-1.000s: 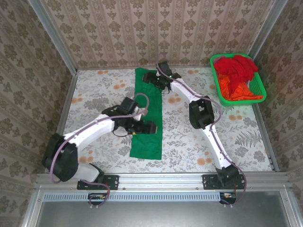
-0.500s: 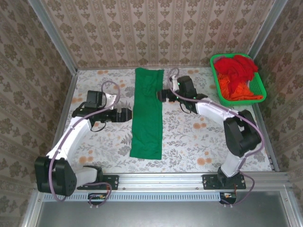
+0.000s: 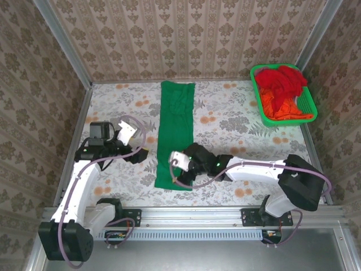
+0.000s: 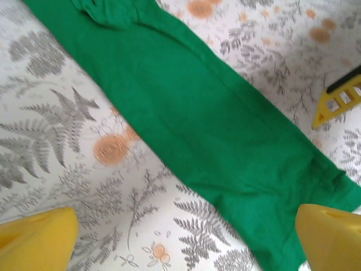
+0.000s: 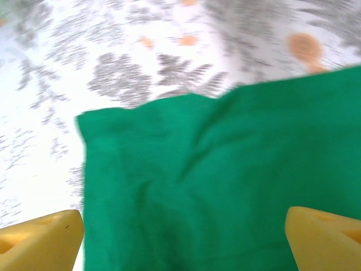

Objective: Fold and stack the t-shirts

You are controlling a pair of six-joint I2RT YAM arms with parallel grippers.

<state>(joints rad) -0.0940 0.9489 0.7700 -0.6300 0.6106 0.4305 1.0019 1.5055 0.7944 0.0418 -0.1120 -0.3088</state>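
A dark green t-shirt [image 3: 176,130], folded into a long narrow strip, lies flat down the middle of the table. In the left wrist view the t-shirt [image 4: 203,130] runs diagonally, and in the right wrist view its near corner [image 5: 225,186] lies flat. My right gripper [image 3: 178,168] hovers open over the strip's near end, the cloth below its spread fingers [image 5: 181,243]. My left gripper [image 3: 141,154] is open just left of the strip, over bare table [image 4: 183,248], holding nothing. Red t-shirts [image 3: 280,79] and an orange one [image 3: 285,109] are heaped in the basket.
A bright green mesh basket [image 3: 312,105] stands at the far right corner. Patterned walls and metal posts enclose the flowered table [image 3: 237,124]. A yellow slotted finger [image 4: 343,97] of the other gripper shows at the right edge of the left wrist view.
My right arm has swung from the far end of the green shirt down to its near end. My left arm has drawn back to the left and nearer. The shirt lies unchanged.
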